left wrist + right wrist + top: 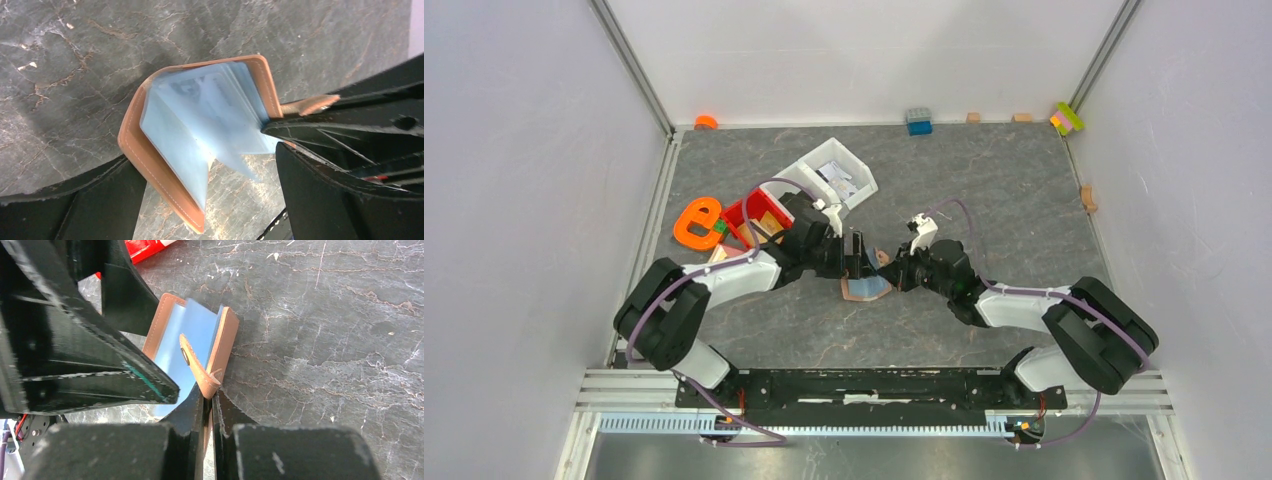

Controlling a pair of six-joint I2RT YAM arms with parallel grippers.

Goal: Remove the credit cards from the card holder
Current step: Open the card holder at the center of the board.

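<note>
The tan-brown card holder (pixel 150 165) stands half open on the dark table, its inside upward. Inside it show pale blue-grey leaves, one with faint print, which looks like a credit card (pixel 215 102); I cannot tell cards from sleeves. My left gripper (pixel 210 205) is open wide, one finger on each side of the holder's lower edge, with nothing pinched. My right gripper (pixel 209 399) is shut on the holder's right cover, just below the curled closing tab (pixel 197 367). From above, the holder (pixel 865 287) sits between the two grippers at mid-table.
A red bin (pixel 759 215) and a white bin (pixel 834 175) holding packets stand just behind my left arm. An orange shape (pixel 696 222) lies at the left. Small blocks (pixel 918 121) line the back wall.
</note>
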